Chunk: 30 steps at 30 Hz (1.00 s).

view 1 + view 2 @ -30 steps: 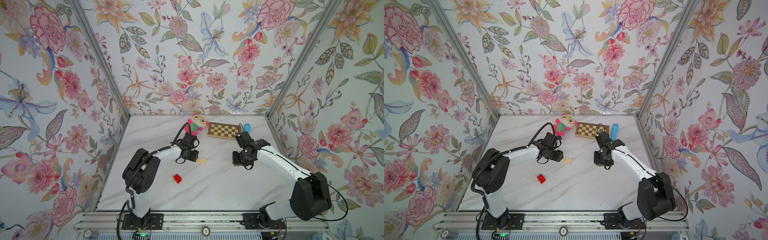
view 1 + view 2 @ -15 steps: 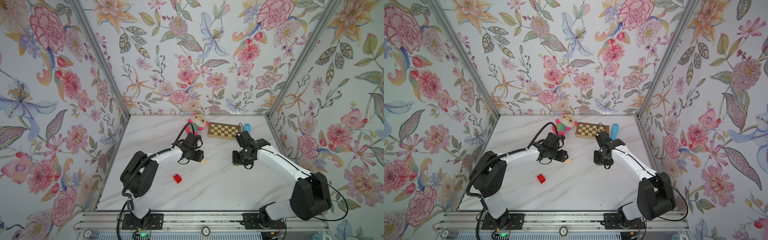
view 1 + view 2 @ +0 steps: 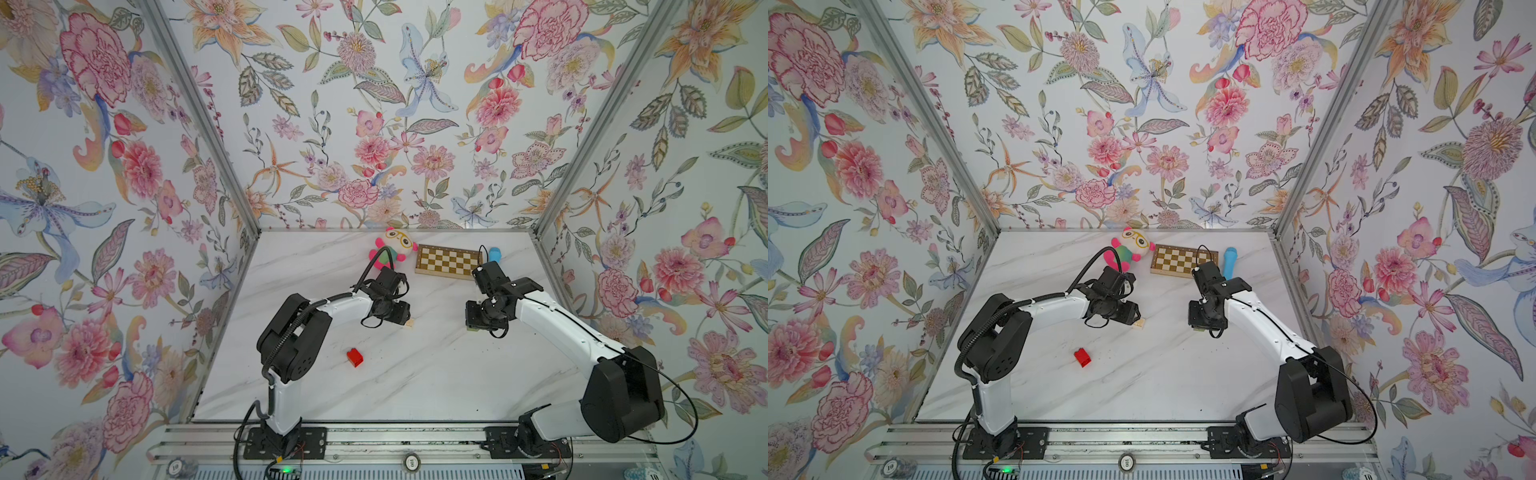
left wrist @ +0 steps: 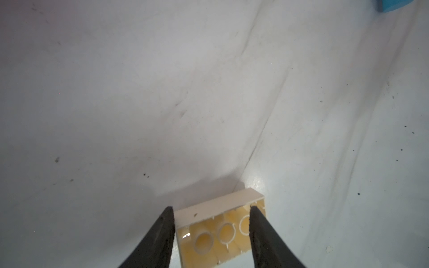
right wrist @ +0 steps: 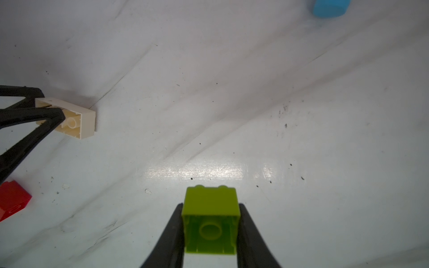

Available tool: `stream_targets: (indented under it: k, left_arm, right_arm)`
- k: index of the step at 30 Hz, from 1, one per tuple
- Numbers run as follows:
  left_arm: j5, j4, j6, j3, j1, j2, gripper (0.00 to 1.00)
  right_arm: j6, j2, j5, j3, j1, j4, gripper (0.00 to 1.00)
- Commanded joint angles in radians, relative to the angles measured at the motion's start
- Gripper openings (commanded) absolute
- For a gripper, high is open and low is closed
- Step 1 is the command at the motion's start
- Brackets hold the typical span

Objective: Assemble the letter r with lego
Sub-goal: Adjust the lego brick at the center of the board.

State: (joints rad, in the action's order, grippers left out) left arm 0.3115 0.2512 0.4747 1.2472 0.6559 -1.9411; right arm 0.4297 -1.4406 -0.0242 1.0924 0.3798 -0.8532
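Marble tabletop (image 3: 415, 386) lay beneath the left gripper (image 4: 211, 210) straddling a long cream plastic brick (image 4: 220, 234), studs hidden, hollow underside showing, and the right gripper (image 5: 210, 206) pinching a lime-green plastic cube (image 5: 211, 232).

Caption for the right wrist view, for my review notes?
Right gripper clamps the lime green brick, hollow underside toward camera; left gripper straddles the cream brick, red brick nearby.

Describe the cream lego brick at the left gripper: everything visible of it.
The cream brick is a long, glossy plastic lego, tipped so that its hollow underside with round tubes faces the left wrist camera. It is near the middle of the marble table, on or just above the surface; I cannot tell which. The left gripper straddles it with its black fingers, and one end sticks out past them. No other brick is attached.
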Motion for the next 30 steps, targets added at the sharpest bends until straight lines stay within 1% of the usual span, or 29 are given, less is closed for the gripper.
stream_targets:
  k: [1, 6, 10, 13, 16, 20, 23, 30]
  left_arm:
    - [0.031, 0.015, -0.002, 0.006, 0.005, 0.025, 0.54]
    - [0.039, -0.012, 0.024, -0.030, 0.008, 0.047, 0.54]
    - [0.013, 0.022, 0.006, 0.010, 0.009, 0.032, 0.54]
    - [0.021, 0.043, -0.002, 0.047, 0.009, 0.029, 0.54]
    - [0.050, 0.037, 0.005, 0.047, 0.009, 0.033, 0.54]
    - [0.043, 0.016, 0.000, 0.025, 0.010, 0.037, 0.53]
    - [0.029, 0.022, -0.020, 0.044, 0.010, 0.014, 0.53]
    - [0.051, 0.030, -0.044, 0.102, 0.010, -0.048, 0.53]
  right_arm:
    - [-0.016, 0.024, -0.008, -0.004, -0.012, -0.030, 0.32]
    - [-0.022, 0.009, -0.013, 0.004, -0.018, -0.029, 0.32]
    - [-0.025, -0.011, -0.018, 0.014, -0.014, -0.029, 0.32]
    - [-0.027, -0.015, -0.018, 0.017, -0.016, -0.029, 0.32]
    - [-0.026, -0.015, -0.019, 0.015, -0.016, -0.029, 0.32]
    - [-0.025, -0.012, -0.021, 0.012, -0.016, -0.030, 0.32]
    - [-0.027, -0.014, -0.023, 0.012, -0.016, -0.030, 0.32]
    - [-0.028, -0.018, -0.026, 0.008, -0.017, -0.029, 0.32]
